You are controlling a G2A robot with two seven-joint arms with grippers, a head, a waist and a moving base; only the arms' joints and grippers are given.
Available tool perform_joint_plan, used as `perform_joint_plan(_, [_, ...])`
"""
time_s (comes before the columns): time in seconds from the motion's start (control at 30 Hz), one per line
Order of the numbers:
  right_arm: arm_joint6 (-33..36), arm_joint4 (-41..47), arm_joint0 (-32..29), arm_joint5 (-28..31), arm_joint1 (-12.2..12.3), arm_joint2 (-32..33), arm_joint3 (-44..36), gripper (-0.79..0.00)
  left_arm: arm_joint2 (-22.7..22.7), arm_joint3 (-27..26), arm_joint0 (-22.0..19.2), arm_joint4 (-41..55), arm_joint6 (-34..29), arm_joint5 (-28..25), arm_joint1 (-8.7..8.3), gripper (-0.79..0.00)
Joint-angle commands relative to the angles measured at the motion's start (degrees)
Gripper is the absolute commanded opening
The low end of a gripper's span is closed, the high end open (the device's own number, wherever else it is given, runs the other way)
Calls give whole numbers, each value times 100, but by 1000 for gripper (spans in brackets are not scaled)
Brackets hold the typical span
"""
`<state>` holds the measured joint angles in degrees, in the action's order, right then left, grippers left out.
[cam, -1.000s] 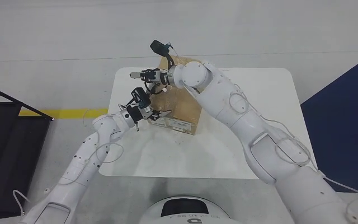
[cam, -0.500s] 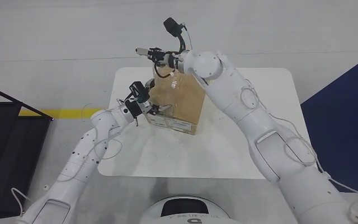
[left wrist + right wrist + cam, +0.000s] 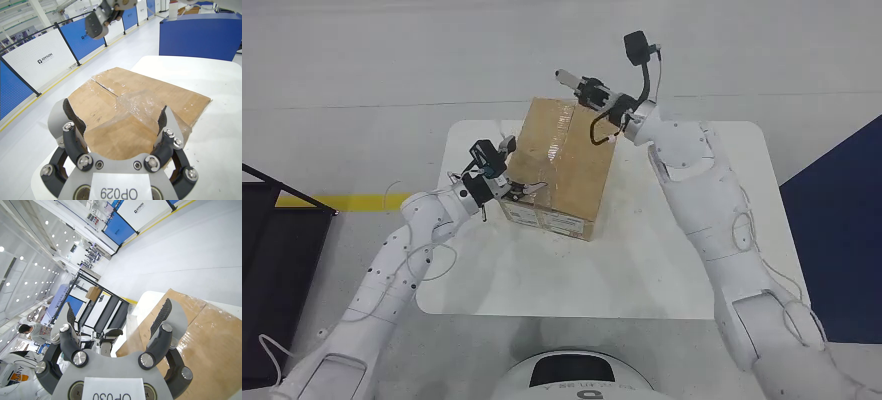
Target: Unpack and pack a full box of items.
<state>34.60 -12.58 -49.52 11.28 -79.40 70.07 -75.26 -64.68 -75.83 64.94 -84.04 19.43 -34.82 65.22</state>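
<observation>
Here, in the top view, the cardboard box (image 3: 560,165) stands closed on the white worktop (image 3: 682,260), toward its far left part. The left gripper (image 3: 507,180) sits against the box's left near corner, at about the height of the lid. The right gripper (image 3: 572,80) hangs out over the far edge of the box, clear of the cardboard.

From the left wrist, the left gripper (image 3: 115,109) has its fingers spread wide, with nothing between them. The box top (image 3: 151,91) stretches straight ahead of them. A crumpled patch of clear tape (image 3: 136,102) lies just beyond the fingertips, and the split centre seam runs on from it, away toward the far edge. The right gripper (image 3: 96,28) shows high above that far edge.

From the right wrist, the right gripper (image 3: 118,304) is also wide and holding nothing. The box (image 3: 208,342) lies below and to one side, under one finger only (the other finger looks out over the floor).

I judge the next move turns on the seam: it lies dead ahead of the left fingers, slantwise across their line of approach, so the left arm is the nearer one for lifting the tape or a flap.
</observation>
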Motion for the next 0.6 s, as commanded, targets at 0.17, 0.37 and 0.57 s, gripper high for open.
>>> perform_joint_plan(0.17, [57,113,-242,123,46,208,-169,0,40,55,-21,83,-10,-153,7,0])
perform_joint_plan(0.37, [-314,-748,-560,221,126,329,-629,0,144,98,-62,51,-116,-221,24,0])
perform_joint_plan(0.57, [-646,-3064,-1869,-323,346,718,-2187,0,206,128,-84,18,-139,-234,35,0])
